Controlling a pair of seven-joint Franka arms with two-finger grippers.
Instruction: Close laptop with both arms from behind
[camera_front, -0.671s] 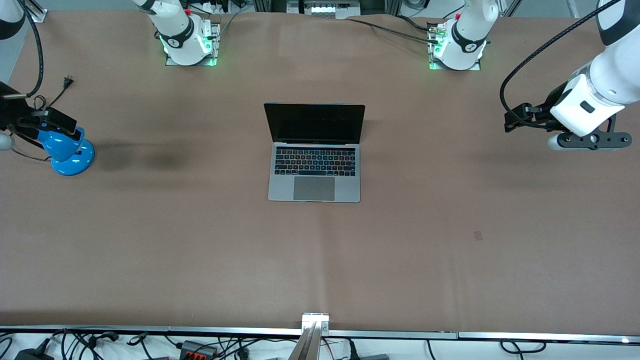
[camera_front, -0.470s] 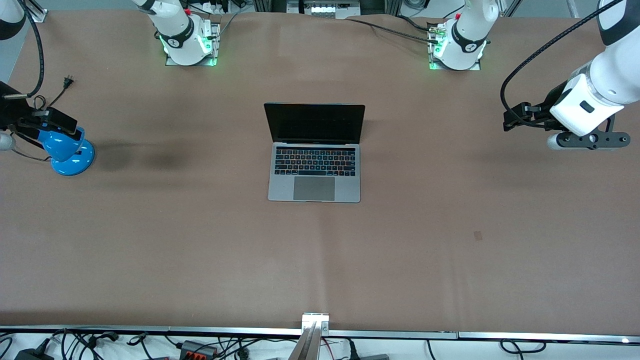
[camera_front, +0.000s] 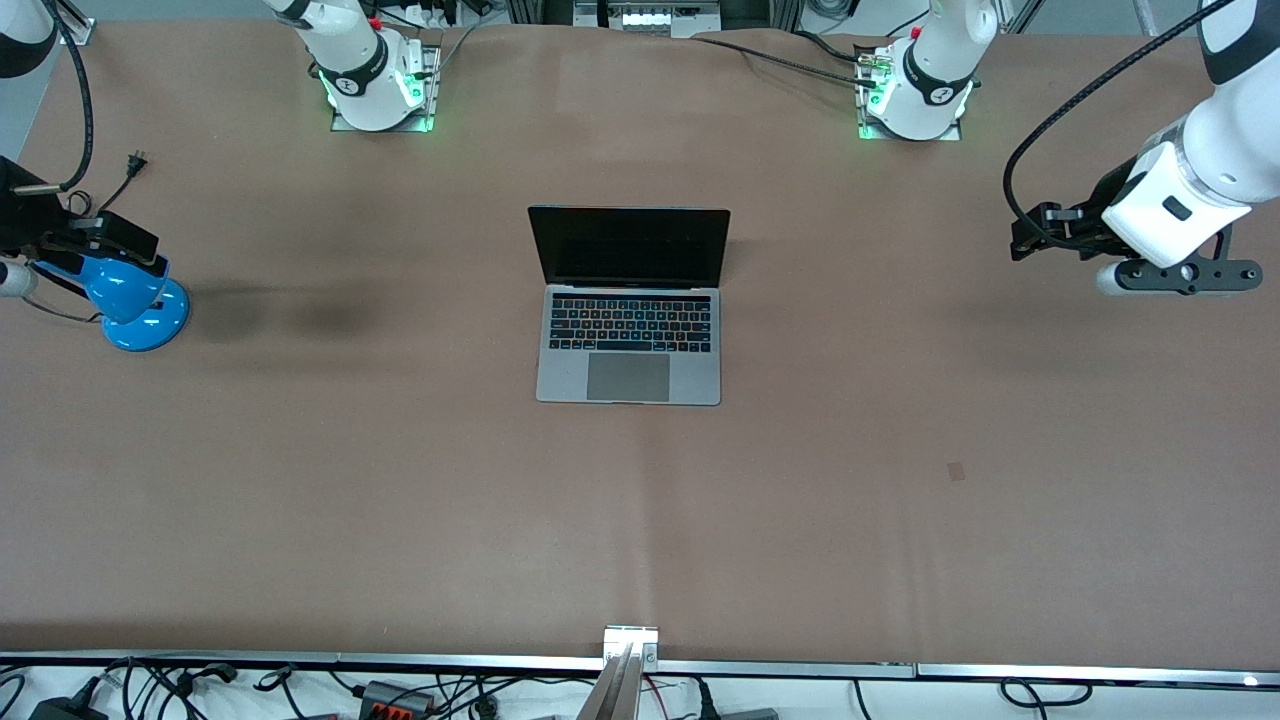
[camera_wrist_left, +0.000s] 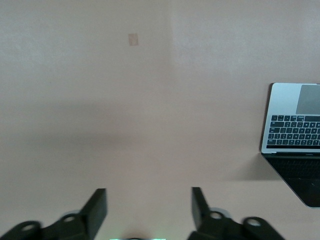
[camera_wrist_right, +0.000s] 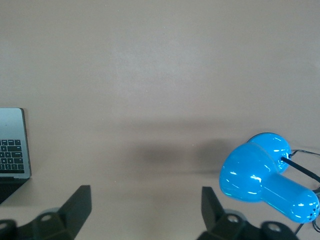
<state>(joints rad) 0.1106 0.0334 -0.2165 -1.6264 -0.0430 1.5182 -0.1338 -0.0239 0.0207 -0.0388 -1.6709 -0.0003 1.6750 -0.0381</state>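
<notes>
In the front view the laptop (camera_front: 630, 305) sits open in the middle of the brown table (camera_front: 900, 520), its black screen upright and its keyboard and trackpad on the side nearer the front camera; bare tabletop surrounds it on every side. A blue desk lamp (camera_front: 135, 300) stands well apart from the laptop at the right arm's end of the table, with a black cord and plug (camera_front: 135, 160) trailing near it, and the right gripper (camera_front: 60, 245) hangs over that lamp. The left gripper (camera_front: 1175, 277) hangs over the table at the left arm's end, well apart from the laptop. A small dark mark (camera_front: 956, 470) lies on the table nearer the front camera than the laptop. In the left wrist view the left gripper's fingers (camera_wrist_left: 97, 210) stand apart, gripping nothing, with the laptop's keyboard corner (camera_wrist_left: 292, 125) beside bare table. In the right wrist view the right gripper's fingers (camera_wrist_right: 80, 202) are likewise spread and empty, the lamp (camera_wrist_right: 267, 177) close by and the laptop's edge (camera_wrist_right: 12, 145) well apart from it
</notes>
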